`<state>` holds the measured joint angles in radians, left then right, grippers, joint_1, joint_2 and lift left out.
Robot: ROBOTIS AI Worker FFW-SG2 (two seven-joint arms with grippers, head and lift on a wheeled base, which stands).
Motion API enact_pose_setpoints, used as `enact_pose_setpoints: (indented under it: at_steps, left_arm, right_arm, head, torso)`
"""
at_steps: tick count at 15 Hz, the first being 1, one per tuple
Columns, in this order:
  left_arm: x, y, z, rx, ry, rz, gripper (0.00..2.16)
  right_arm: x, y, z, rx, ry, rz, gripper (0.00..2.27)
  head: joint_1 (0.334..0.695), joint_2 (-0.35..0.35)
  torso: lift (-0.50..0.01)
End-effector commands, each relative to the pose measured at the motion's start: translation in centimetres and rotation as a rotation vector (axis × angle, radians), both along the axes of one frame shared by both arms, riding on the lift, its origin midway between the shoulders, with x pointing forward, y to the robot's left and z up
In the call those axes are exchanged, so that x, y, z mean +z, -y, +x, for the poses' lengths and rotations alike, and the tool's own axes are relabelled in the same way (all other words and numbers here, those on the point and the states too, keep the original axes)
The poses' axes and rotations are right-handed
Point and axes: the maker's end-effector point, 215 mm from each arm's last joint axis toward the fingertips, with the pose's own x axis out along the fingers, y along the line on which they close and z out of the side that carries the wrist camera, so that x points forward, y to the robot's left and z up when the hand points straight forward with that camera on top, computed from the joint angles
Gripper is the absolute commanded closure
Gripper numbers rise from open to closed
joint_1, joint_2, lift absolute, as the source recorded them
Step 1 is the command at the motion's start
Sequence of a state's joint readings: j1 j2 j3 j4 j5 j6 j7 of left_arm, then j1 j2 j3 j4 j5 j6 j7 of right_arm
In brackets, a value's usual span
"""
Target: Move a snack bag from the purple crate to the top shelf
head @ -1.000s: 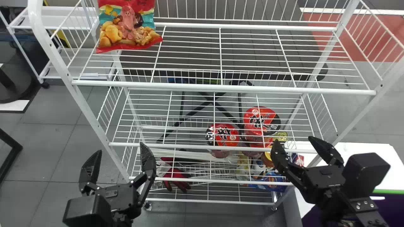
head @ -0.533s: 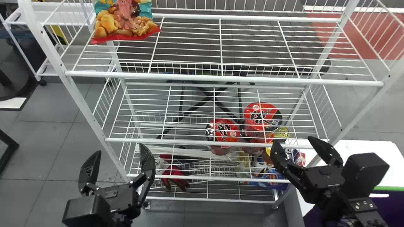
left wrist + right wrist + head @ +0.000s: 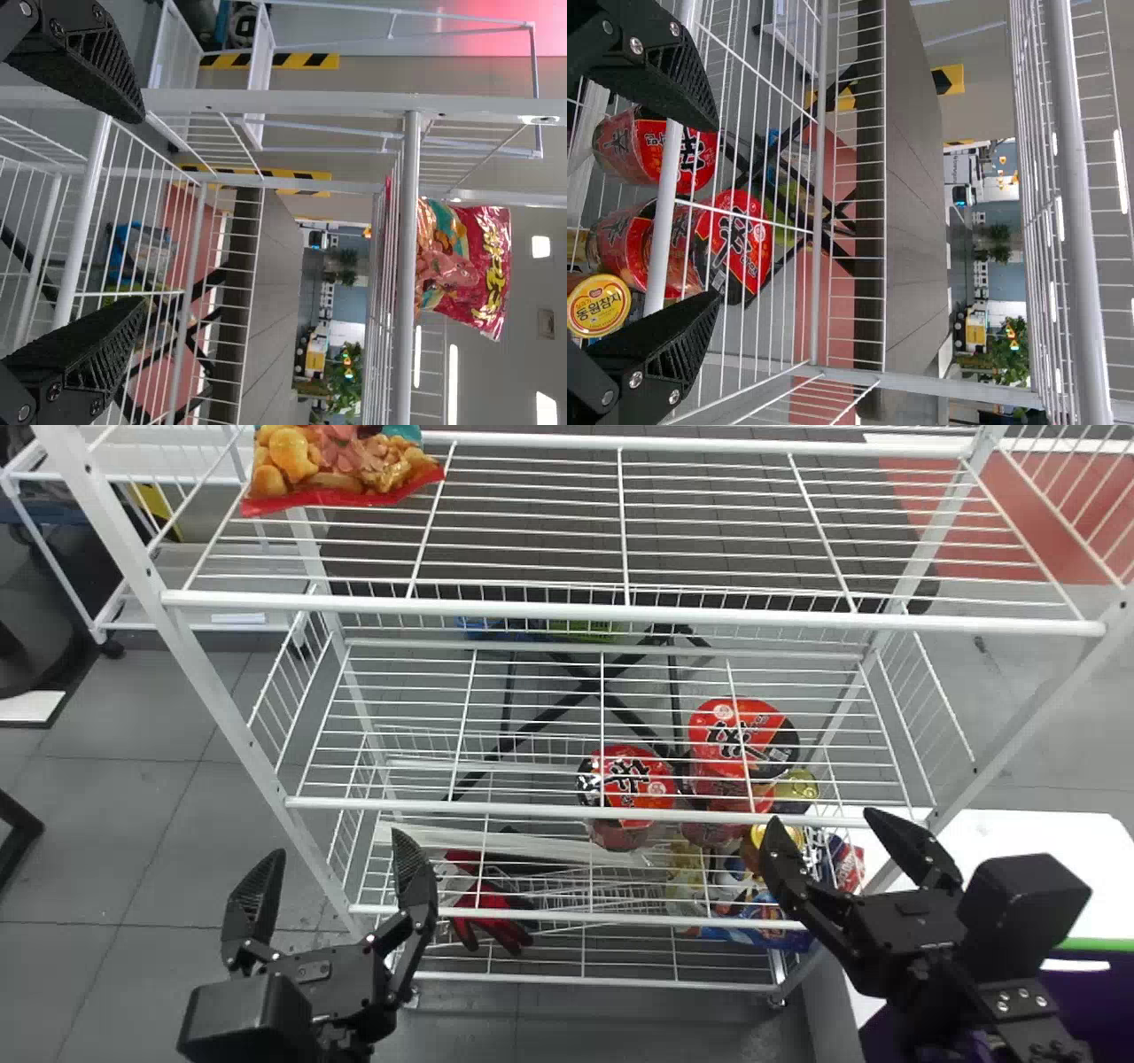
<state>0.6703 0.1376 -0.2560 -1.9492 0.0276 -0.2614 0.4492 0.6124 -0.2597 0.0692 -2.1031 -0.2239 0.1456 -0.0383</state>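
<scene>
black print on the red cups — more lettering on the yellow lid and snack bag.

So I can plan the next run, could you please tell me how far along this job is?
The red and teal plastic snack bag already rests on the white wire top shelf, so placing looks done. Nothing is in hand: the left black claw and right black claw hang open before the white rack; perhaps only backing away is left.
</scene>
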Motion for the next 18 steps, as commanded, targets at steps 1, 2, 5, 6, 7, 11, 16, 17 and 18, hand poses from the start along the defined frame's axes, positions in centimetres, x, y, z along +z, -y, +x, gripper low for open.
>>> enact_pose_setpoints:
  at_steps: [1, 2, 5, 6, 7, 11, 16, 17, 18]
  left_arm:
    - [0.09, 0.16, 0.0, -0.002, 0.001, -0.002, 0.09]
    - [0.09, 0.15, 0.0, -0.003, 0.001, -0.001, 0.09]
    - [0.43, 0.03, 0.0, 0.002, 0.013, -0.004, 0.09]
    - [0.43, 0.0, -0.01, 0.004, 0.013, -0.004, 0.09]
    - [0.57, 0.02, 0.06, 0.002, 0.017, -0.005, 0.09]
    - [0.58, -0.02, 0.04, 0.004, 0.019, -0.005, 0.09]
    - [0.51, -0.03, 0.01, 0.004, 0.019, -0.005, 0.09]
    - [0.51, -0.03, 0.01, 0.004, 0.019, -0.005, 0.09]
    - [0.51, -0.01, 0.01, 0.005, 0.019, -0.007, 0.09]
  right_arm:
    - [0.02, 0.02, -0.03, 0.0, 0.001, -0.001, 0.16]
    - [0.02, 0.02, -0.03, 0.0, 0.001, -0.001, 0.16]
    - [0.08, 0.02, 0.03, 0.0, 0.003, -0.001, 0.16]
    - [0.02, 0.02, -0.03, 0.0, 0.001, -0.001, 0.16]
    - [0.07, -0.08, 0.02, 0.001, 0.002, 0.002, 0.16]
    - [0.0, 0.02, 0.02, -0.001, 0.001, 0.0, 0.16]
    - [-0.06, 0.01, -0.05, -0.002, -0.001, 0.002, 0.16]
    - [-0.08, 0.03, 0.0, -0.002, 0.0, 0.001, 0.16]
    - [-0.14, 0.03, -0.06, -0.002, -0.002, 0.001, 0.16]
  head:
    - [0.695, -0.018]
    - [0.695, -0.02]
    - [0.695, -0.02]
    - [0.695, -0.02]
    - [0.695, -0.02]
    - [0.695, -0.019]
    - [0.695, -0.019]
    - [0.695, -0.019]
    - [0.695, -0.019]
  torso:
    - [-0.276]
    - [-0.281]
    - [-0.293]
    - [-0.296]
    - [-0.3]
    - [-0.317]
    - [-0.336]
    - [-0.341]
    - [-0.344]
